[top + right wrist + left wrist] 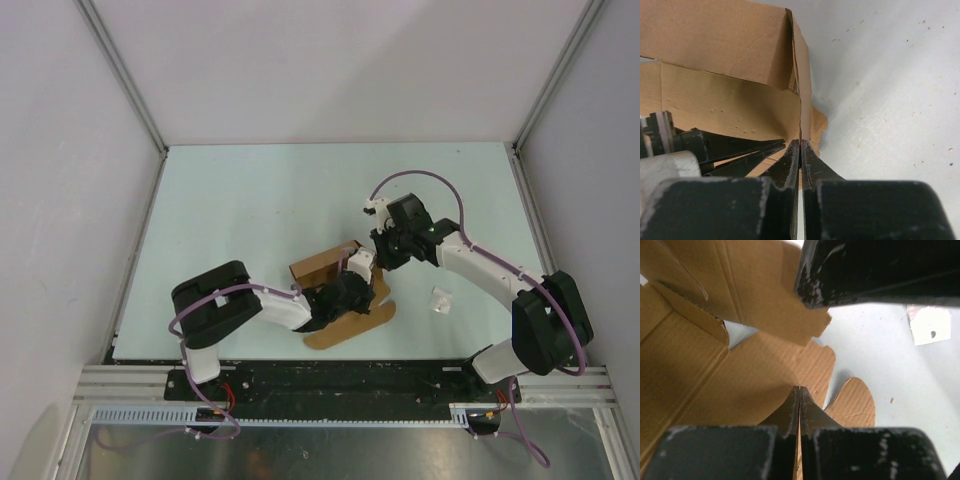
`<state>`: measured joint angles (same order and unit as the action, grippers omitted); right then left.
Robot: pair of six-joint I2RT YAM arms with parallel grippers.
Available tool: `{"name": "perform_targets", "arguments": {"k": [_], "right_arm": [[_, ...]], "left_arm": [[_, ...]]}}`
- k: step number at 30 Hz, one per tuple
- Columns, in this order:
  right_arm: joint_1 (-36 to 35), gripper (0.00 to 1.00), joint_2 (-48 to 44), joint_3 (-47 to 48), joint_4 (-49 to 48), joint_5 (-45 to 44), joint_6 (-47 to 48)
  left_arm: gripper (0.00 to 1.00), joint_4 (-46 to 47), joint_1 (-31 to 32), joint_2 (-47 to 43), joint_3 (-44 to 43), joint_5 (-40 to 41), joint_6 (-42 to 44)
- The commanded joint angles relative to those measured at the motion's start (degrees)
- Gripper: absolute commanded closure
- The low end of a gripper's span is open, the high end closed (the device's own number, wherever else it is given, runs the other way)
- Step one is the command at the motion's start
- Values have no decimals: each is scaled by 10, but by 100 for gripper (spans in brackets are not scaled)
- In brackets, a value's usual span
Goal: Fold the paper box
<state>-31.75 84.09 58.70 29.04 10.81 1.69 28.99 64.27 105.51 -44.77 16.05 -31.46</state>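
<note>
The paper box (320,268) is brown cardboard, partly raised, lying near the table's front middle with a rounded flap (350,327) flat on the mat. My left gripper (352,290) reaches into it from the left. In the left wrist view its jaws (799,388) are shut on nothing, over a flat panel of the box (700,375). My right gripper (378,262) comes in from the right. In the right wrist view it (800,141) is shut on the edge of an upright wall of the box (725,50), with the left fingers (740,150) close beside it.
A small white wad of paper (440,300) lies on the pale green mat (250,220) to the right of the box, also seen as a white scrap (929,325) in the left wrist view. Grey walls (60,200) enclose the table.
</note>
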Motion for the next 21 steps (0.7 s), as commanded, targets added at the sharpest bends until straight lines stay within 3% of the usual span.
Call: {"name": "perform_targets", "arguments": {"k": [1, 12, 21], "right_arm": [[-6, 100, -10, 12, 8, -10, -10], [-9, 100, -1, -8, -1, -28, -10], [-12, 100, -3, -10, -5, -27, -12]], "left_arm": [[100, 5, 3, -54, -1, -12, 10], [100, -39, 3, -210, 47, -55, 31], [100, -183, 0, -419, 44, 49, 80]]}}
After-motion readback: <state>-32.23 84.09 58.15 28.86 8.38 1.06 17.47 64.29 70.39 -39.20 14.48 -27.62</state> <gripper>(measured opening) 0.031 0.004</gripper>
